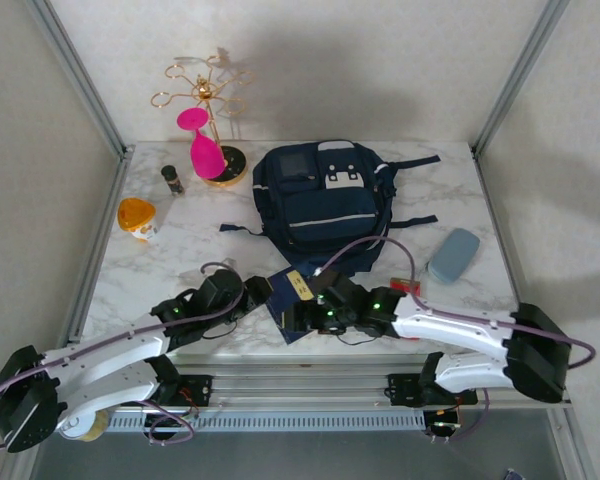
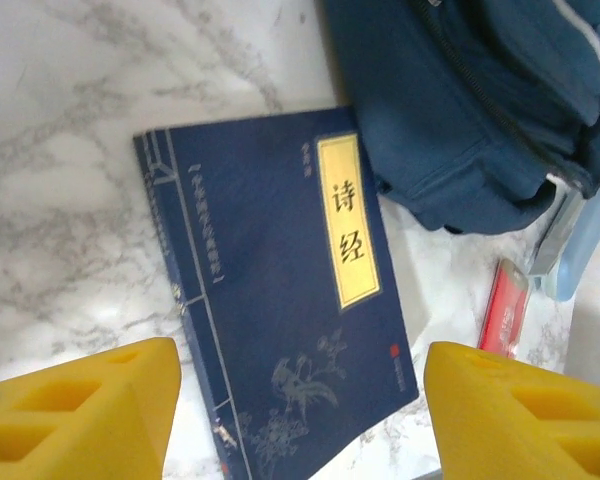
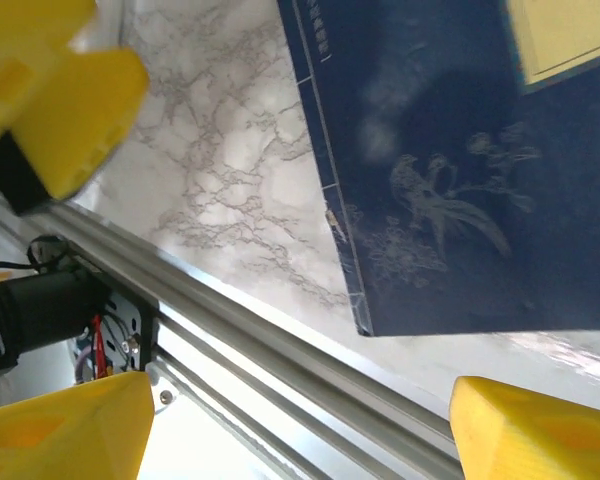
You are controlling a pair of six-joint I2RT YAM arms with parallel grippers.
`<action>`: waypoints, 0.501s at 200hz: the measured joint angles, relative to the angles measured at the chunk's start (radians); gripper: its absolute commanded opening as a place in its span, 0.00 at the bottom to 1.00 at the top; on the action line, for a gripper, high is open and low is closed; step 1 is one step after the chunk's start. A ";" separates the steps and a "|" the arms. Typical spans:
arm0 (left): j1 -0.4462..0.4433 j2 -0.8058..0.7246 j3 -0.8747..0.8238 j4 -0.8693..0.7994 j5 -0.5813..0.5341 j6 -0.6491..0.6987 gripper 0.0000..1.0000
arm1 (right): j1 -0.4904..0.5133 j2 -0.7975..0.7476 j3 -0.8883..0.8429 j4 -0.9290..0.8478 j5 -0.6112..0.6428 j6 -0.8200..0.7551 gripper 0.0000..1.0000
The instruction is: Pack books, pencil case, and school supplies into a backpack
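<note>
Backpack (image 1: 325,205) lies flat on the marble table (image 1: 160,270), my reference for everything. Navy book (image 1: 290,290) with the yellow label sits face up just on the near side of the backpack's bottom end. In the left wrist view its top corner (image 2: 280,300) meets the backpack fabric (image 2: 460,100); touching or tucked under, I can't tell.

Left gripper (image 1: 255,295) is near-left of the backpack, pads spread wide over the book (image 2: 300,420), nothing pinched. Right gripper (image 1: 300,315) is on the near side too, fingers wide apart above the book's lower corner (image 3: 300,430), gripping nothing.

Pencil case (image 1: 454,255) is right of the backpack, apart from it. Red packet (image 1: 405,287) is near-right of the backpack's bottom end.
</note>
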 measured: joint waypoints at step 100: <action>-0.067 0.254 -0.004 0.142 0.035 -0.043 0.45 | -0.310 0.267 0.016 0.056 -0.095 -0.228 0.80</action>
